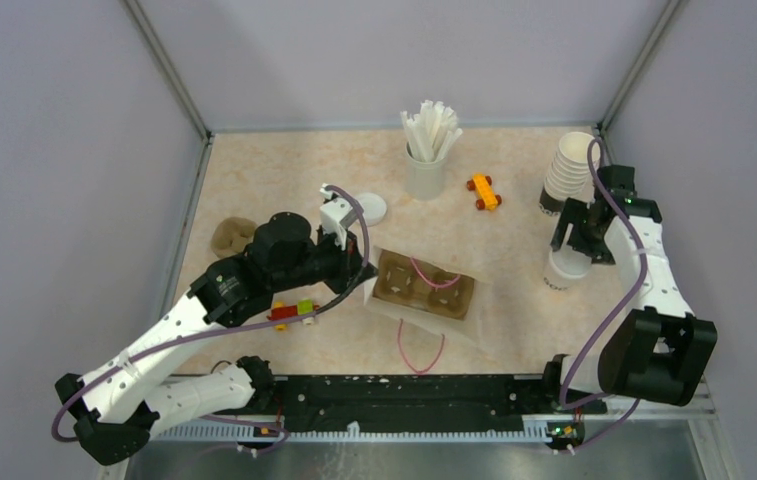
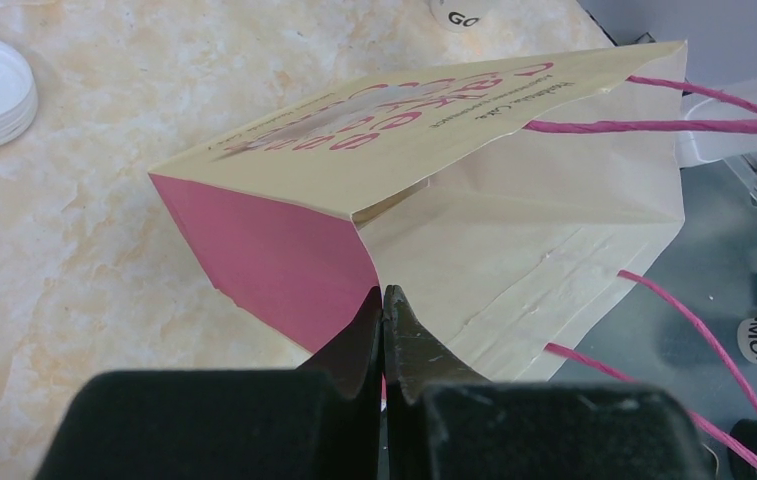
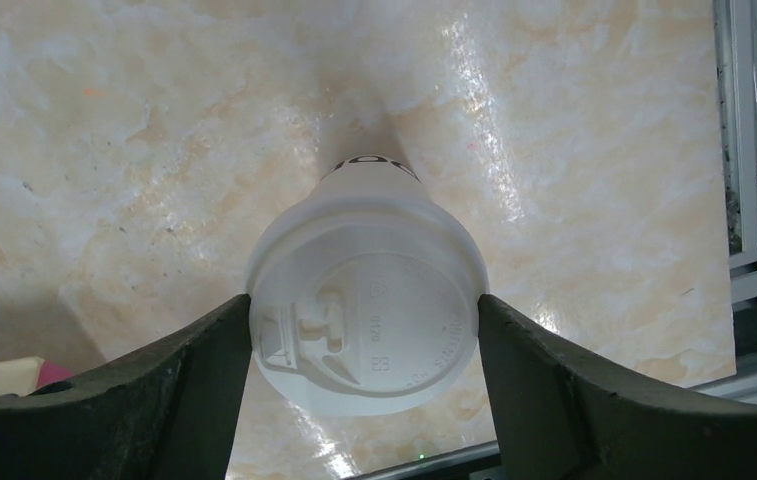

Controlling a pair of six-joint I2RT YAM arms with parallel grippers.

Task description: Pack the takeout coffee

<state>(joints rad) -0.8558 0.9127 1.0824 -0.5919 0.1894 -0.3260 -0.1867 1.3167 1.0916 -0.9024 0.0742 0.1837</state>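
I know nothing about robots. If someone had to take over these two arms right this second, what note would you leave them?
Left pincer: shut on an edge of the paper bag.
Right pincer: straddles the takeout coffee at its lid; firm grip unclear.
Coffee: standing on the table at the right, apart from the bag.
Done: lid on; brown cup tray shows in the bag's mouth.
Left: lift the coffee and set it into the tray.
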